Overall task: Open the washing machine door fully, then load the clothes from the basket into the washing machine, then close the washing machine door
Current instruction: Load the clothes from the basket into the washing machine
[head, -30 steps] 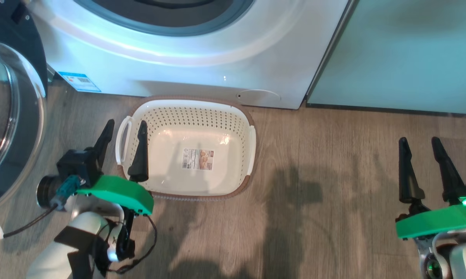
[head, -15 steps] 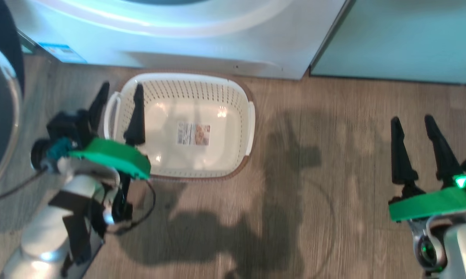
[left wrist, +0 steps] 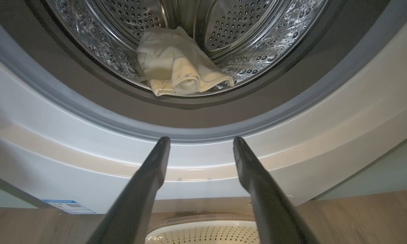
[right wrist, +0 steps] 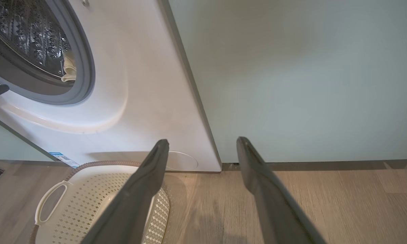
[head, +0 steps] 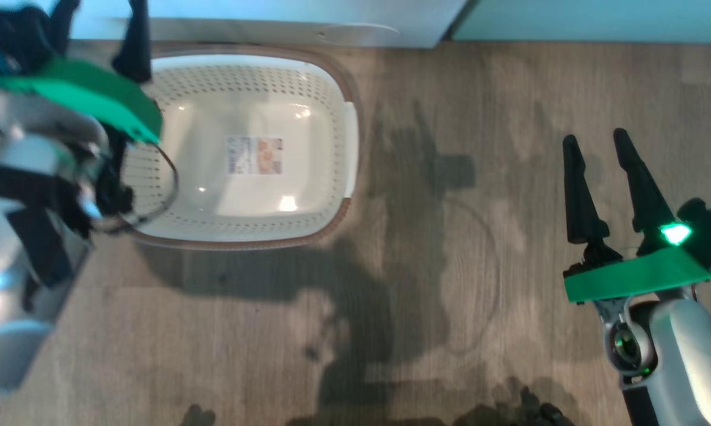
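The cream basket stands on the floor in front of the washing machine, holding nothing but its label. Pale yellow clothes lie in the steel drum, and they also show as clothes in the right wrist view. The drum opening is uncovered; the washing machine door is out of view. My left gripper is open above the basket's far left corner. In its own view the left gripper points at the machine's front below the grey seal. My right gripper hangs open over bare floor to the right.
A pale mint-green cabinet panel adjoins the washing machine on its right. Wood-look floor spreads between the basket and my right arm. The basket sits close to the machine's base, near the round filter cover.
The head camera has tilted down, so the machine slid up out of the picture. My left gripper has come down and moved from the basket's left handle toward the machine. The right gripper has moved lower.
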Robot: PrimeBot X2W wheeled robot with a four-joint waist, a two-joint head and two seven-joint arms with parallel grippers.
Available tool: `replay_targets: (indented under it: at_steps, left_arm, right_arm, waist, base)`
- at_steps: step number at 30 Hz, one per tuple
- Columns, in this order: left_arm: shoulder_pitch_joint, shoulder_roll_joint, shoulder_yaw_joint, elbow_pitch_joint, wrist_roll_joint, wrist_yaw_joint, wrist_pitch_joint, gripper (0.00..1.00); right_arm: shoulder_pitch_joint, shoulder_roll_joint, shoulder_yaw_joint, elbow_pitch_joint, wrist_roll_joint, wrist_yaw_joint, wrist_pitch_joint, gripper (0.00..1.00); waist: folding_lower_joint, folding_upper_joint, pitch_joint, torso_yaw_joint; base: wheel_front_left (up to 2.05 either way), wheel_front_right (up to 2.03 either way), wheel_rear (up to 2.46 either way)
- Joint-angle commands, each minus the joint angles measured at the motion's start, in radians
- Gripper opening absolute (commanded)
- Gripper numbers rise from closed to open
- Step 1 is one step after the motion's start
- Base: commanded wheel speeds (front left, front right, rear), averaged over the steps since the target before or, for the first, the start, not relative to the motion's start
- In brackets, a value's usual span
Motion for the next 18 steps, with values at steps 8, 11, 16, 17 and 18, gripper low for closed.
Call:
replay_targets:
  at_steps: [8, 11, 16, 17, 18]
  left_arm:
    - [-0.248, 0.134, 0.064, 0.043, -0.028, -0.048, 0.176, 1.00]
    - [-0.334, 0.163, 0.063, 0.081, -0.032, -0.066, 0.243, 1.00]
    - [-0.444, 0.194, 0.059, 0.141, -0.034, -0.089, 0.321, 1.00]
    - [-0.469, 0.202, 0.055, 0.155, -0.029, -0.092, 0.336, 1.00]
    - [-0.493, 0.211, 0.051, 0.170, -0.022, -0.096, 0.350, 1.00]
  right_arm:
    - [-0.048, 0.002, 0.066, -0.020, 0.062, -0.003, -0.014, 1.00]
    - [-0.062, 0.002, 0.081, -0.027, 0.082, -0.003, -0.014, 1.00]
    - [-0.080, 0.002, 0.099, -0.035, 0.111, -0.003, -0.014, 1.00]
    - [-0.083, 0.002, 0.103, -0.036, 0.119, -0.003, -0.014, 1.00]
    - [-0.086, 0.002, 0.107, -0.037, 0.126, -0.003, -0.014, 1.00]
  waist:
    - [-0.0003, 0.0000, 0.086, -0.094]
    - [-0.0003, 0.0000, 0.108, -0.117]
    - [-0.0003, 0.0000, 0.137, -0.150]
    - [-0.0003, 0.0000, 0.143, -0.158]
    - [-0.0003, 0.0000, 0.148, -0.166]
  base:
    - [0.00, 0.00, 0.00]
    - [0.00, 0.00, 0.00]
    - [0.00, 0.00, 0.00]
    - [0.00, 0.00, 0.00]
    - [0.00, 0.00, 0.00]
